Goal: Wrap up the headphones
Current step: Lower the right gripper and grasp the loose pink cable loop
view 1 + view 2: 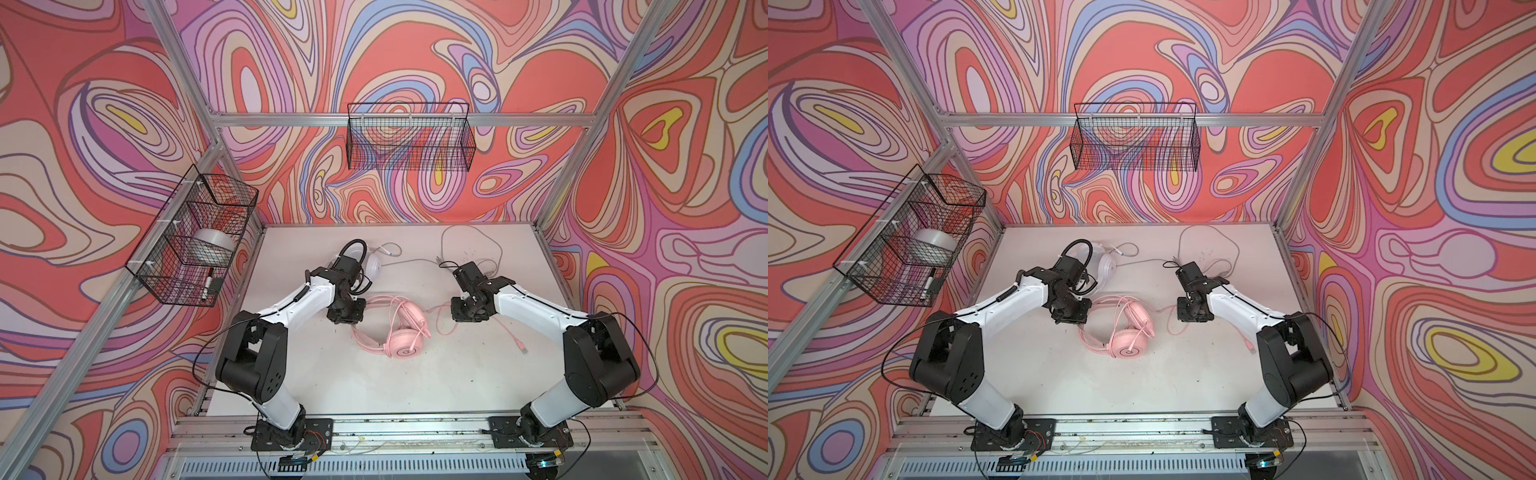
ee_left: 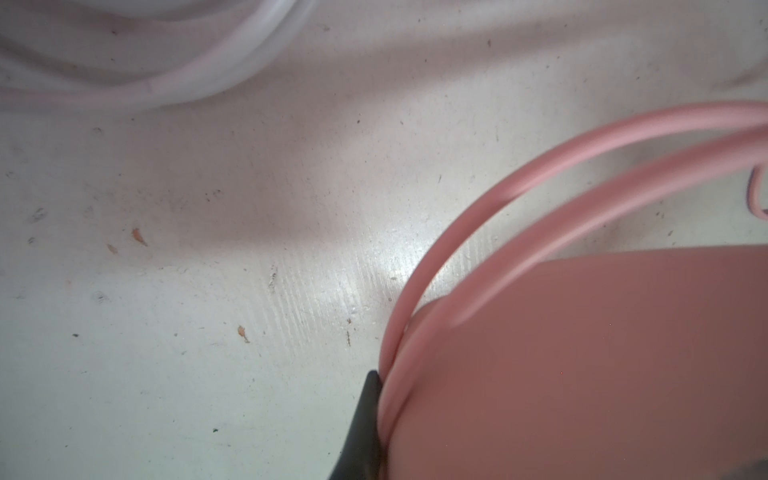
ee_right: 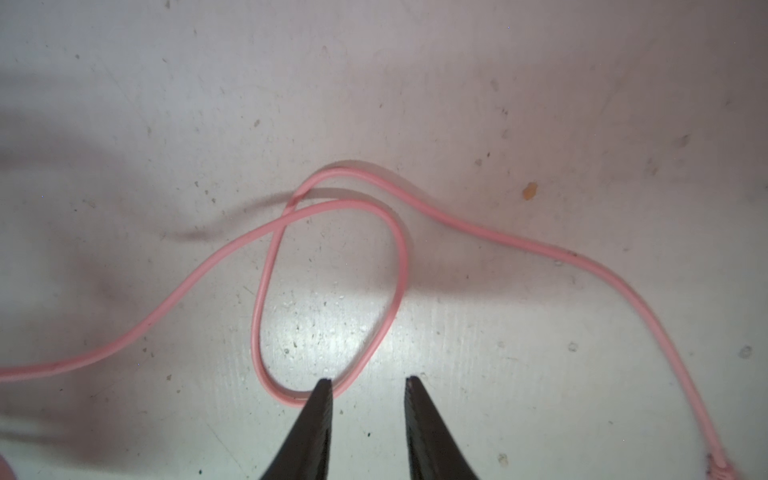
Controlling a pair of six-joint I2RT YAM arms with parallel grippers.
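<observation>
The pink headphones (image 1: 405, 347) (image 1: 1127, 347) lie mid-table in both top views. My left gripper (image 1: 347, 318) (image 1: 1071, 318) is at the far left end of their headband. In the left wrist view one black finger (image 2: 365, 415) presses on the thin pink band wires, shut on them; the pink headband (image 2: 582, 353) hides the other finger. The pink cord (image 1: 442, 320) trails right, forming a loop (image 3: 399, 257). My right gripper (image 1: 467, 316) (image 3: 368, 380) hangs open over that loop, holding nothing. The white headphones (image 1: 374, 266) (image 1: 1106, 262) sit behind the left arm.
The pale grey cord (image 1: 469, 245) curls across the back of the table. The pink cord's plug (image 1: 524, 349) lies under the right arm. A wire basket (image 1: 195, 241) on the left wall holds a tape roll and a marker. Another basket (image 1: 409, 137) hangs on the back wall.
</observation>
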